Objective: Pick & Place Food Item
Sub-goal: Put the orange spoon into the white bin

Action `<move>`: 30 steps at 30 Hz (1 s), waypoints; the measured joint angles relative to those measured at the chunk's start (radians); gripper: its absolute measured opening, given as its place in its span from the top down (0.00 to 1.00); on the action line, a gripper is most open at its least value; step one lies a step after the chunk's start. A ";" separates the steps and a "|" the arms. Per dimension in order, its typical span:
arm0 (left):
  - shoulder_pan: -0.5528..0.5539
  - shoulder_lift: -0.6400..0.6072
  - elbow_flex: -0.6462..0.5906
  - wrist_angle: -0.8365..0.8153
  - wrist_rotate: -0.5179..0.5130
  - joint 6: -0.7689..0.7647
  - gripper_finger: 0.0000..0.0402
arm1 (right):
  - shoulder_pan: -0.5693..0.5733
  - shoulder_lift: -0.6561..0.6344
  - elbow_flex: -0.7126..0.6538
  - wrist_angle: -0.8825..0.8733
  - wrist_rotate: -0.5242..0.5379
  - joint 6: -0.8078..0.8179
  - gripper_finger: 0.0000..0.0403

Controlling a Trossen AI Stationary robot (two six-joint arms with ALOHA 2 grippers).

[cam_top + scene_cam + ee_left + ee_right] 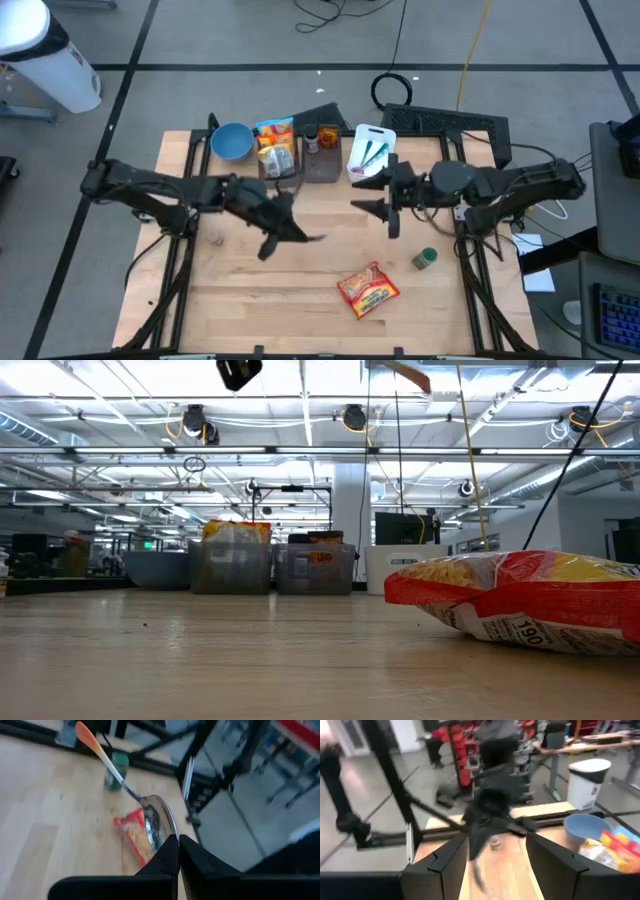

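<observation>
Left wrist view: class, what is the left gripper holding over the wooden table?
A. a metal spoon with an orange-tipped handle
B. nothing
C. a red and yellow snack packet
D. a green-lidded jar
A: the left gripper is shut on the bowl of the metal spoon with an orange-tipped handle.

A large open robotics lab or industrial workshop, seen from beside a pale wooden work table (300,290) bolted into a black metal frame. The floor (200,30) is grey with dark seam lines, and loose black and yellow cables (470,45) trail across it. A white cylindrical bin (45,60) stands at one corner. Overhead run exposed white steel trusses (300,450) with strip lights and hanging cable coils. Beyond the table, rows of benches carry dark computer monitors (405,528). Red storage bins on shelving (462,740) line a far wall, near a height-adjustable desk (580,747). A black keyboard (445,122) lies by the table edge.
</observation>
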 joint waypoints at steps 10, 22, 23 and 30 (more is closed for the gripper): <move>0.113 -0.016 -0.001 0.003 0.133 -0.101 0.98 | 0.031 0.232 0.197 -0.189 -0.059 -0.082 0.51; 0.122 -0.015 -0.001 -0.023 0.124 -0.063 0.99 | -0.031 0.332 0.201 -0.182 -0.193 -0.031 0.51; 0.123 -0.015 -0.001 -0.022 0.123 -0.064 0.99 | -0.034 0.337 0.201 -0.181 -0.193 -0.028 0.51; 0.143 -0.015 -0.001 -0.028 0.133 -0.064 0.99 | -0.044 0.369 0.201 -0.174 -0.242 -0.018 0.51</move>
